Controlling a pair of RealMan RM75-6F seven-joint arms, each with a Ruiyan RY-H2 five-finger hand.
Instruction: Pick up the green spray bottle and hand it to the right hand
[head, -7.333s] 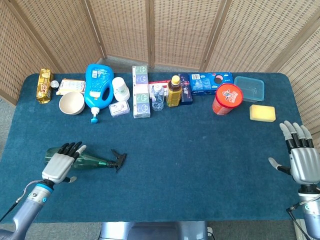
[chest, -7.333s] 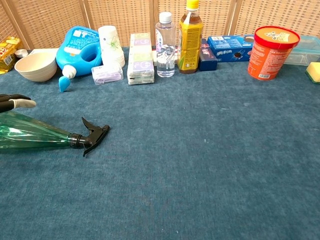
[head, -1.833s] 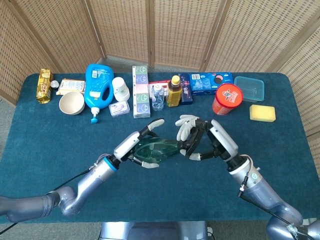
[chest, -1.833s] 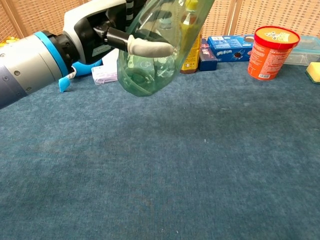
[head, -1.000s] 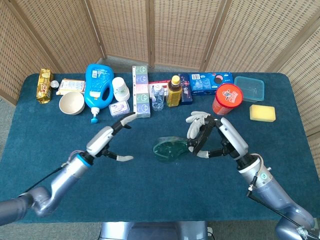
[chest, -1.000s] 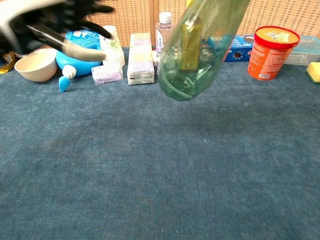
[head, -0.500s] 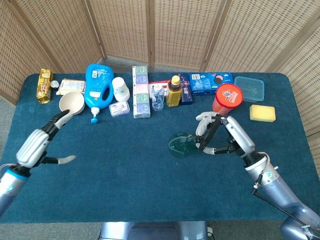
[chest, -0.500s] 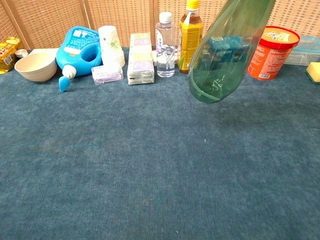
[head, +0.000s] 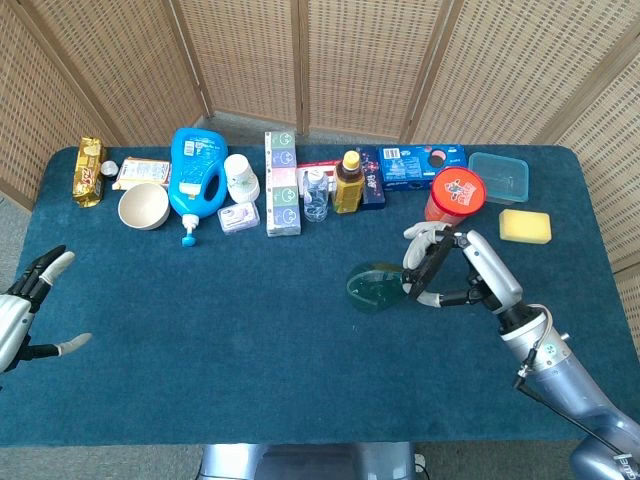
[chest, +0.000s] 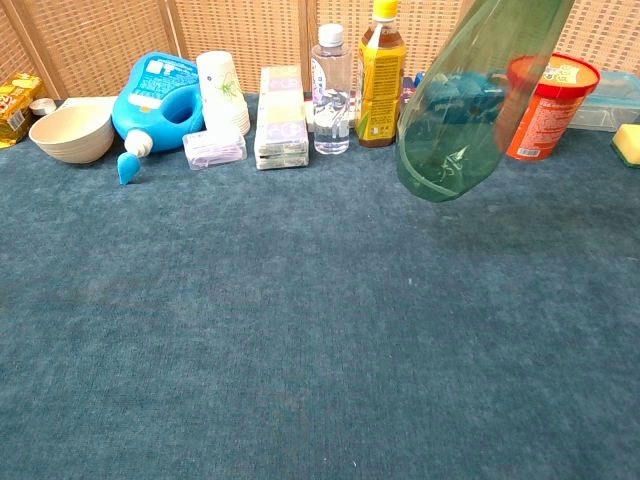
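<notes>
Holding the bottle (head: 375, 286) above the cloth (head: 250, 330), the right hand (head: 455, 275) has its fingers wrapped around the upper part, and the wide green base points down; in the chest view the bottle (chest: 470, 100) hangs tilted, base low, in front of the blue box (chest: 455, 85) and partly before the red tub (chest: 555, 95); its nozzle is not visible, it is hidden in the hand. Half a second ago the bottle was a little more to the left; now it has moved slightly to the right, and the right hand went with it; one second ago it was still nearer to the middle of the table. The left hand (head: 25, 310) is now at the far left edge, with fingers spread and nothing in them; a moment before it was higher and more inside the table, near the bowl (head: 143, 206), so it has drawn back; it does not appear in the chest view. The hand-over looks done, because only the right hand carries the bottle. The row at the back has not changed: the detergent jug (head: 197, 172), the cups (head: 241, 178), the tissue packs (head: 282, 183), the water bottle (head: 316, 194), the tea bottle (head: 349, 182), the clear lunch box (head: 498, 177) and the sponge (head: 525, 226) stand as before.
</notes>
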